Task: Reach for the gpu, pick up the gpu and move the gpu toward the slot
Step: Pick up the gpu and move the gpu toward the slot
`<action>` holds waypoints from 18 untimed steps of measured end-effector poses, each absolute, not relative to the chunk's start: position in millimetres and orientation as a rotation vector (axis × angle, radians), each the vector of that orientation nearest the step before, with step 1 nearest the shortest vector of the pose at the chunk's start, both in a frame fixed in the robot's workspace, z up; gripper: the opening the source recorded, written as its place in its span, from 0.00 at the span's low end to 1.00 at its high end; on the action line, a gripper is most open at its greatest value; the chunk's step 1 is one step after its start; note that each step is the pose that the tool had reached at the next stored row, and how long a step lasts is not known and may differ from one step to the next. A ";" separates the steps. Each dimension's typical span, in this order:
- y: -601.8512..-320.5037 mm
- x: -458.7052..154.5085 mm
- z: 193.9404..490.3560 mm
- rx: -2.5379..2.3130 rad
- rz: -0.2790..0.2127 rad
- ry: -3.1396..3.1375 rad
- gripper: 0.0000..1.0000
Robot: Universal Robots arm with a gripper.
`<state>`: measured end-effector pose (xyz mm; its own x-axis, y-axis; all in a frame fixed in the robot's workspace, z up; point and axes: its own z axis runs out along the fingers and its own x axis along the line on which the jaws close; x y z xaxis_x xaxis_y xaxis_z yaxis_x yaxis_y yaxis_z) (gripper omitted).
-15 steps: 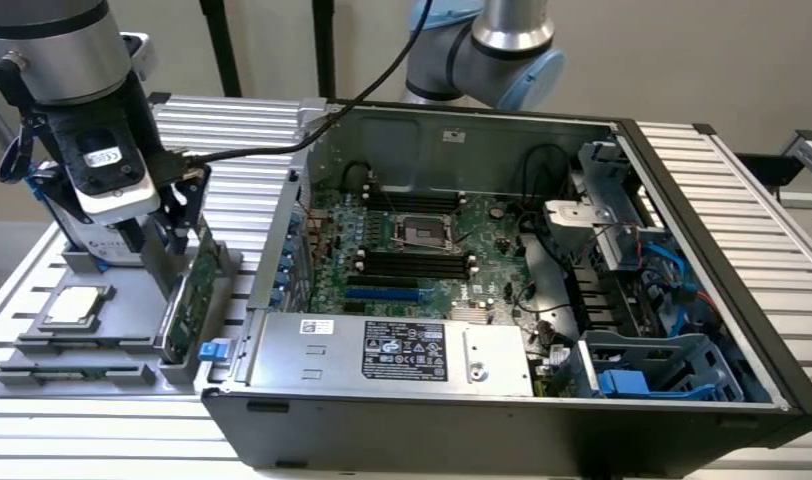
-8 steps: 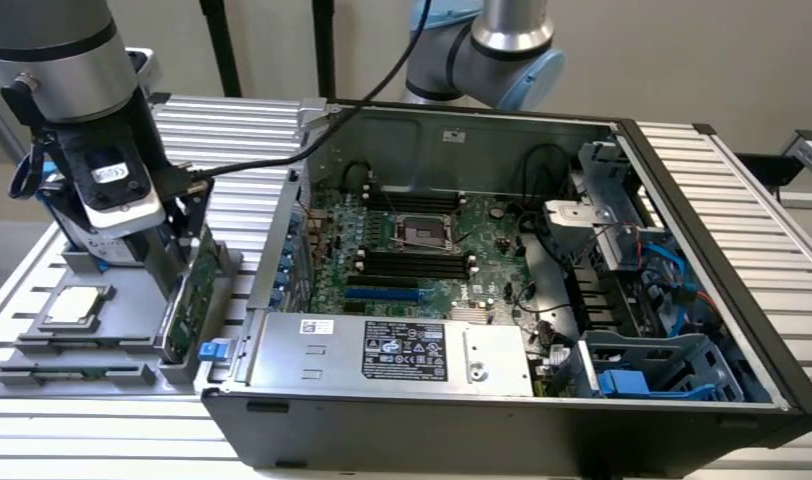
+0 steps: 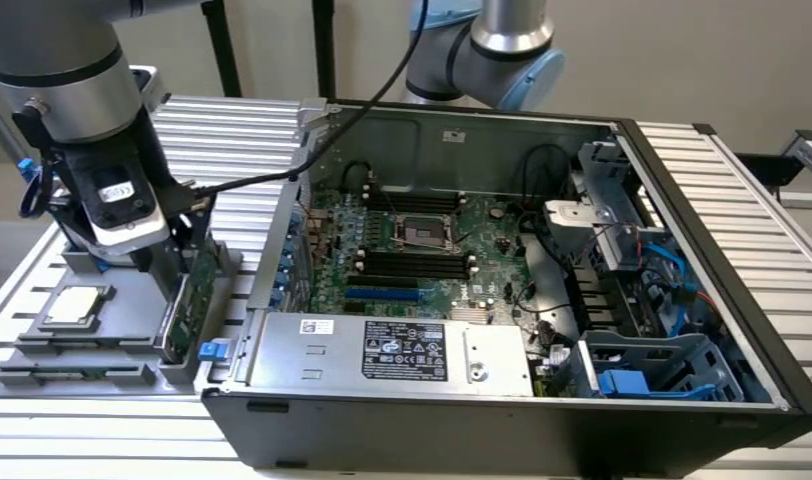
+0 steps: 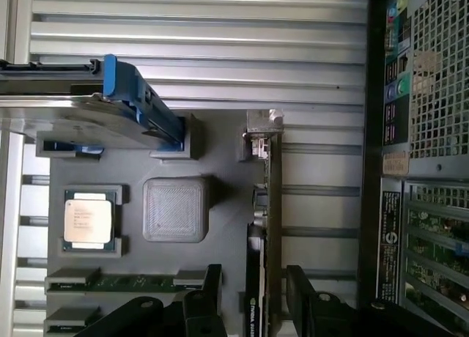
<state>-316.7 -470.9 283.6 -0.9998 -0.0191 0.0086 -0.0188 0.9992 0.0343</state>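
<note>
Ribbed metal table (image 3: pixel 760 210); gpu (image 4: pixel 272 205) stands edge-on in grey tray (image 3: pixel 129 288), at the exterior view's left of computer case (image 3: pixel 513 440). Gripper (image 4: pixel 253 282) straddles it, jaws open. Reach nearly done; grasp, lift, transfer remain.

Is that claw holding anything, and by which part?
Nothing yet, it seems. The gripper is open, a finger on either side of the gpu, which stands on edge in the grey tray.

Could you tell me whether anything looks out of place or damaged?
Nothing stands out: the gpu stands on edge in the grey tray, the CPU chip lies flat, and the open gripper straddles the gpu.
</note>
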 end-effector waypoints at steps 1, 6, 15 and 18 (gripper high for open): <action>-471.3 -316.9 281.7 0.030 -0.054 -3.133 0.48; -473.0 -317.4 272.7 0.030 -0.052 -3.136 0.48; -473.5 -317.3 256.2 0.030 -0.047 -3.144 0.48; -473.5 -317.3 250.7 0.030 -0.047 -3.146 0.48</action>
<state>-317.3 -473.5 250.7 -0.9998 -0.0191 -0.0052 -0.0192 0.9994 0.0296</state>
